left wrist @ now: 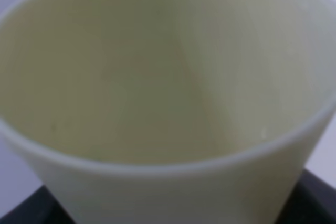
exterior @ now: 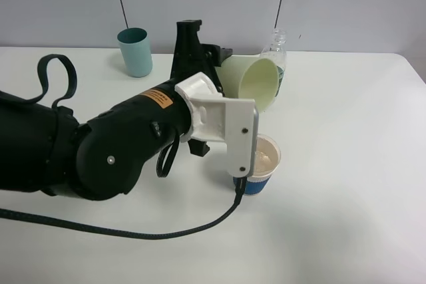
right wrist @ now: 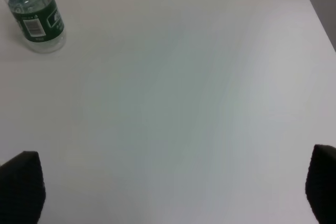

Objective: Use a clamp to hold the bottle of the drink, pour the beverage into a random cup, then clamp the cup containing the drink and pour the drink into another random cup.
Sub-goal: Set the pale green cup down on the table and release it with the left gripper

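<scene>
My left gripper (exterior: 221, 64) is shut on the pale yellow-green cup (exterior: 256, 83). The cup is tipped onto its side, mouth facing forward and down. It hangs above and just behind the short blue-banded cup (exterior: 265, 164), which stands on the table partly hidden by my wrist camera mount. The left wrist view is filled by the yellow-green cup (left wrist: 168, 77); no liquid shows inside it. The bottle (exterior: 276, 48) with its green label stands upright behind the tilted cup. The right wrist view shows the bottle (right wrist: 37, 17) far from my right gripper (right wrist: 170, 187), which is open above bare table.
A teal cylindrical cup (exterior: 136, 51) stands at the back left of the white table (exterior: 346, 164). My left arm's black body and its cable cover the table's left front. A grey wall runs behind the table.
</scene>
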`<state>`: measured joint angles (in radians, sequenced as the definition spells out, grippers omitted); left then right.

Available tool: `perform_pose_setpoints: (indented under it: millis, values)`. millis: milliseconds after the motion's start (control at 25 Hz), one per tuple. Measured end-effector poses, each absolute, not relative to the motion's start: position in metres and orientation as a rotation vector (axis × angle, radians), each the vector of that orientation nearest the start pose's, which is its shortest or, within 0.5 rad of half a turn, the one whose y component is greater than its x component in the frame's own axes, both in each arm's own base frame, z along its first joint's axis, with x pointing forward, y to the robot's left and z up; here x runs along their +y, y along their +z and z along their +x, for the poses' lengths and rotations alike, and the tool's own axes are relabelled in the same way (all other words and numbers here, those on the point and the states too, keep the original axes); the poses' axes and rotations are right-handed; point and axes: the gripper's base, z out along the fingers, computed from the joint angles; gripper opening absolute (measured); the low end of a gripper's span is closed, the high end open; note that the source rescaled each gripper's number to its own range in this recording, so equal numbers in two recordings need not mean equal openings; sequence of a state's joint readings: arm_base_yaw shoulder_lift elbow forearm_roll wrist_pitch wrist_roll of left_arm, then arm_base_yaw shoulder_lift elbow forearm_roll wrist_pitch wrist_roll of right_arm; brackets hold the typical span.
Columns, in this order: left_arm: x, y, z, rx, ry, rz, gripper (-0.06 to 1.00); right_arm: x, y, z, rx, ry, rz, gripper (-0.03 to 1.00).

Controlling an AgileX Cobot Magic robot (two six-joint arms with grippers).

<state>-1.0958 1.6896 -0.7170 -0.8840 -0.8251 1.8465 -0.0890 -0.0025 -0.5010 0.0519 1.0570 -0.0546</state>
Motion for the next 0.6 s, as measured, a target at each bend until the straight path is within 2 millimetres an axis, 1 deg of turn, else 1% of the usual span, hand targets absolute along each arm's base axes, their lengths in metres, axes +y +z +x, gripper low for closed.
perform_pose_setpoints:
  millis: [120, 280, 360, 600]
  values:
    - [-0.247, 0.190, 0.205, 1.286, 0.454, 1.337, 0.05, 0.005, 0.278, -0.005, 2.036, -0.028, 0.033, 1.00]
    - [-0.225, 0.178, 0.217, 1.374, 0.267, 1.232, 0.05, 0.005, 0.278, -0.005, 2.036, -0.028, 0.033, 1.00]
    - [-0.211, 0.174, 0.225, 1.441, 0.148, 1.148, 0.05, 0.005, 0.278, -0.005, 2.036, -0.028, 0.033, 1.00]
    - [-0.179, 0.168, 0.246, 1.577, -0.182, 0.955, 0.05, 0.005, 0.278, -0.005, 2.036, -0.028, 0.033, 1.00]
